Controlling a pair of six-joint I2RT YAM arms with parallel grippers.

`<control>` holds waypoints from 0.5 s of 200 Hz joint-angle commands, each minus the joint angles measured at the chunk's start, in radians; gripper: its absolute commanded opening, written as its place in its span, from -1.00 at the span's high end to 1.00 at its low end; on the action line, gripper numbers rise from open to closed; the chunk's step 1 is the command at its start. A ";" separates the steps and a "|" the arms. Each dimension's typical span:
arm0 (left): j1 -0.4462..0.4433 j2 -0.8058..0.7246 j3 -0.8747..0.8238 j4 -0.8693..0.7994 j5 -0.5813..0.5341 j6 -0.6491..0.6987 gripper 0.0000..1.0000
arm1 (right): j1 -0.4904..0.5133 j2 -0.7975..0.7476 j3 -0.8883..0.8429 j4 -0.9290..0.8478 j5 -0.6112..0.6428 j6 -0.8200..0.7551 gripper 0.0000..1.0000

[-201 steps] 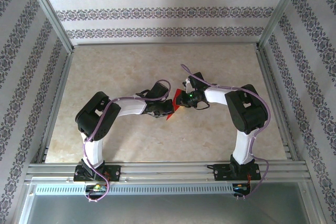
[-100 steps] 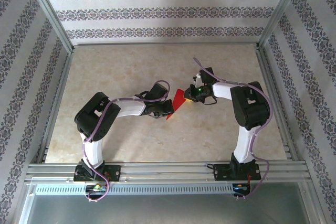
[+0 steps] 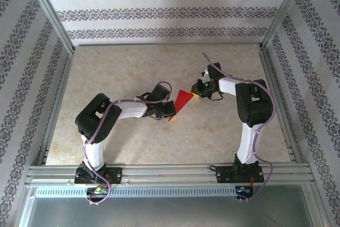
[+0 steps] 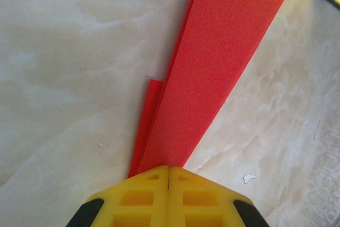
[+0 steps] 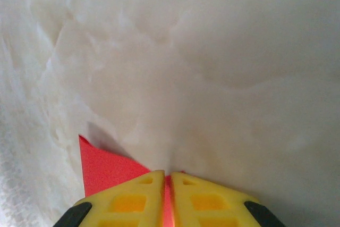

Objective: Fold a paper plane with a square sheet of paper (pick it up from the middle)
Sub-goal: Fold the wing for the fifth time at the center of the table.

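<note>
Pale marbled stone makes up the table (image 3: 133,73), which is enclosed by walls (image 3: 159,9) papered in grey floral stripes and edged with aluminium rails. Near the centre of the top view the paper (image 3: 184,100) is seen as a small bright red triangle, lying between the two arms. Its lower left tip is pinched by the left gripper (image 3: 171,111), whose yellow fingers (image 4: 143,195) are pressed fully together on it at the bottom of the left wrist view. Its upper right end is at the right gripper (image 3: 195,93), which is part open with a red sliver showing between the pads. From the left wrist the sheet is seen as a long, tapering matt strip running to the upper right corner, with a second layer's edge showing along its left side, so at least one fold is judged to be made already. The step in hand is taken to be a mid-sequence fold, with the doubled sheet held at one end. For the next move the edges would have to be aligned and a sharp crease pressed in. The left pinch should be kept firm, since such thin, smooth paper could easily slip, buckle or tear.
</note>
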 commanded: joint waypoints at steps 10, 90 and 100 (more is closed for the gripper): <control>0.009 0.024 -0.041 -0.149 -0.004 0.000 1.00 | -0.045 -0.019 0.040 0.002 0.122 -0.002 0.68; 0.023 -0.139 0.094 -0.124 0.021 0.054 0.56 | -0.009 -0.336 -0.088 -0.054 0.208 -0.030 0.55; 0.036 -0.173 0.090 -0.126 0.009 0.055 0.47 | -0.003 -0.354 -0.096 -0.078 0.207 -0.034 0.54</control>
